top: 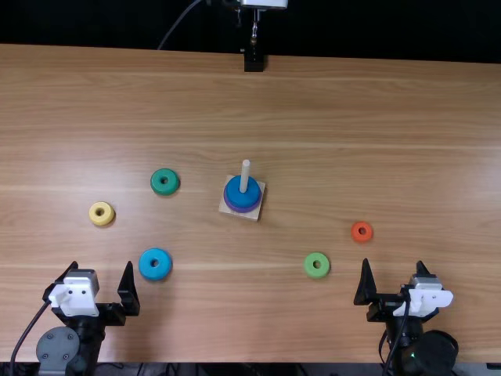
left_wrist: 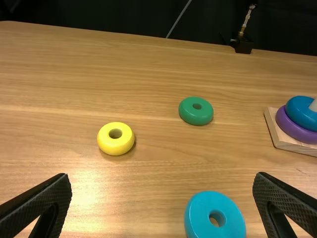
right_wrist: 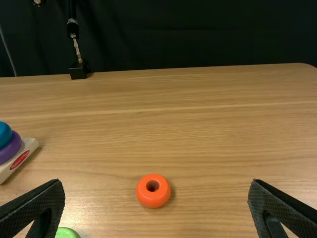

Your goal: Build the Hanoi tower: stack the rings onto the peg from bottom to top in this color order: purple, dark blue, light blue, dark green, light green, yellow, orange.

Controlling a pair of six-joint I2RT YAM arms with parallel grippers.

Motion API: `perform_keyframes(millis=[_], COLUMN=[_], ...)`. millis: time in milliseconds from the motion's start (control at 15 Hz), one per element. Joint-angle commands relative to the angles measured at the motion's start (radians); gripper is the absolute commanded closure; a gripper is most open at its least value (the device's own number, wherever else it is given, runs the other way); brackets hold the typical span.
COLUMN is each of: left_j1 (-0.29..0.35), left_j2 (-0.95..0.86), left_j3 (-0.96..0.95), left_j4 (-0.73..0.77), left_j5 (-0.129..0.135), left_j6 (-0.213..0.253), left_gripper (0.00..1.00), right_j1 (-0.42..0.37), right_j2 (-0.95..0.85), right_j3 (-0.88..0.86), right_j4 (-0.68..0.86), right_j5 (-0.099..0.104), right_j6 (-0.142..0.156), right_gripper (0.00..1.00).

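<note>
**Two rings on the peg [top: 245, 171], five on the table [top: 313, 102]**

The pale peg stands upright near the middle of the table on a square light-wood base [top: 254, 216], set askew and bearing a red oval mark on one side. The glossy purple ring [top: 241, 211] lies lowest, its rim showing beneath the slightly narrower dark blue ring [top: 252, 192]. Left of the base are the dark green ring [top: 156, 182]; the smaller yellow ring [top: 108, 213], farther left and a little nearer; and the broad light blue ring [top: 146, 265], nearer still. To the right lie the light green ring [top: 309, 265], near, and the small, rounded orange ring [top: 355, 231], farther right. All five lie flat, holes upward. The left end effector [top: 102, 266] and right end effector [top: 393, 263], at the near side, are wide open and empty.
</note>
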Motion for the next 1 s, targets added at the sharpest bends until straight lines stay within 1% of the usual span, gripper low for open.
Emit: perform_keyframes(millis=[0, 67, 200, 267, 333, 400, 467, 533, 600, 667, 800, 867, 933], left_j1=[0.005, 0.008, 0.005, 0.007, 0.005, 0.007, 0.007, 0.012, 0.010, 0.008, 0.024, 0.042, 0.062], left_j2=[-0.016, -0.016, -0.016, -0.016, -0.016, -0.016, -0.016, -0.016, -0.016, -0.016, -0.016, -0.016, 0.037], left_j3=[-0.104, -0.104, -0.104, -0.104, -0.104, -0.104, -0.104, -0.104, -0.104, -0.093, 0.096, 0.151, 0.179], left_j4=[-0.078, -0.078, -0.078, -0.078, -0.078, -0.078, -0.078, -0.070, -0.066, -0.054, -0.048, -0.063, -0.076], left_j5=[-0.004, 0.014, 0.005, 0.013, 0.000, 0.007, 0.001, 0.016, 0.020, 0.029, 0.031, 0.031, 0.033], left_j6=[0.005, 0.005, 0.005, 0.007, 0.007, 0.007, 0.005, 0.005, 0.007, 0.008, 0.007, 0.005, -0.003], left_gripper=[0.00, 0.00, 0.00, 0.00, 0.00, 0.00, 0.00, 0.00, 0.00, 0.00, 0.00, 0.00, 0.00], right_j1=[-0.011, -0.011, -0.013, -0.011, -0.011, -0.011, -0.011, -0.011, -0.011, -0.013, -0.011, -0.011, -0.011], right_j2=[-0.013, -0.013, -0.013, -0.013, -0.013, -0.013, -0.013, -0.013, -0.013, -0.013, -0.013, -0.013, -0.013], right_j3=[-0.053, -0.053, -0.053, -0.053, -0.053, -0.053, -0.053, -0.053, -0.053, -0.053, -0.053, -0.053, -0.053], right_j4=[-0.075, -0.075, -0.075, -0.075, -0.075, -0.075, -0.075, -0.075, -0.075, -0.075, -0.075, -0.075, -0.075], right_j5=[-0.003, -0.003, -0.003, -0.003, -0.003, -0.003, -0.003, -0.003, -0.003, -0.003, -0.003, -0.003, -0.003], right_j6=[0.001, 0.001, 0.001, 0.001, 0.001, 0.001, 0.001, 0.001, 0.001, 0.001, 0.001, 0.001, 0.001], right_gripper=[0.00, 0.00, 0.00, 0.00, 0.00, 0.00, 0.00, 0.00, 0.00, 0.00, 0.00, 0.00, 0.00])
